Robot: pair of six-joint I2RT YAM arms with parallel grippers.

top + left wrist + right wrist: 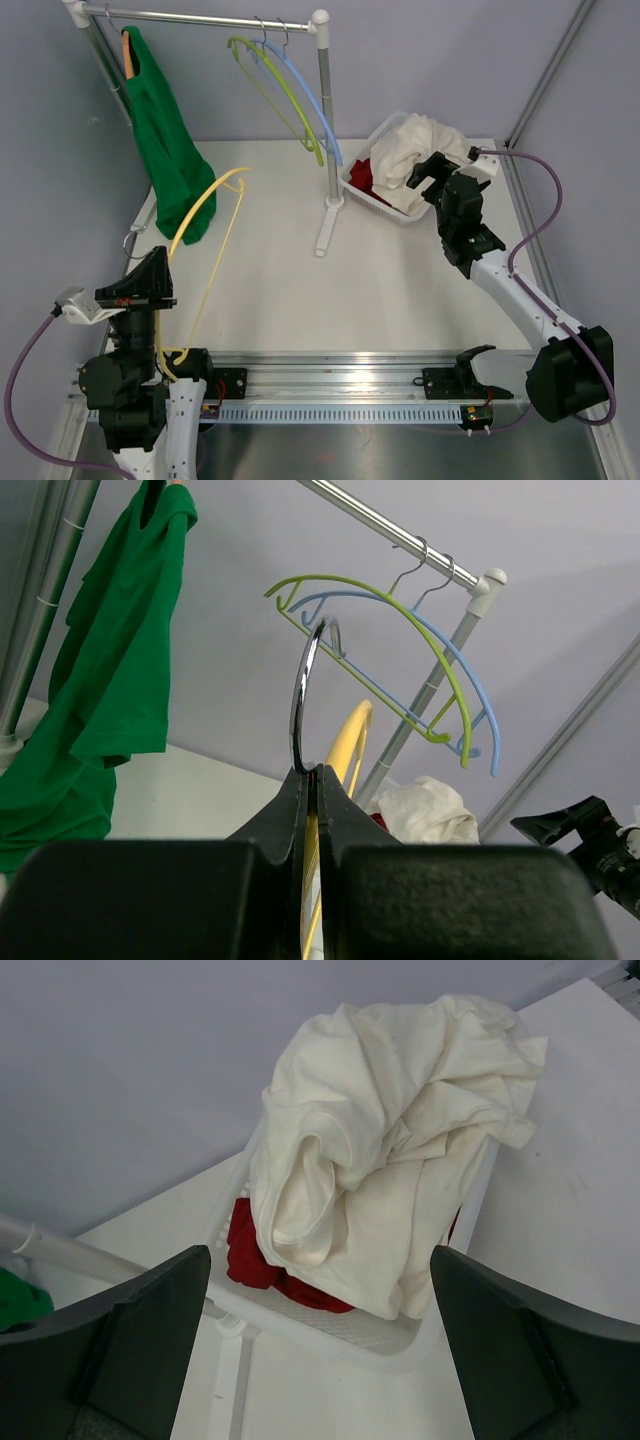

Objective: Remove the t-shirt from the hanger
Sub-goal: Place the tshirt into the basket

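Note:
A bare yellow hanger [205, 205] leans up from the near left; my left gripper [150, 272] is shut on its metal hook [300, 695], with the yellow arm [347, 742] behind the jaws. A white t-shirt [412, 150] lies bunched on top of the white basket [378, 203] at the back right. My right gripper [432, 170] hangs just above it, open, with nothing between its fingers. In the right wrist view the t-shirt [390, 1150] droops over the basket rim [330, 1332], beyond the open gripper [320, 1257].
A green t-shirt [165, 150] hangs on an orange hanger at the left end of the rack [325, 110]. Empty green [285, 95] and blue [312, 100] hangers hang near the rack's right post. A red garment [362, 176] lies in the basket under the white one.

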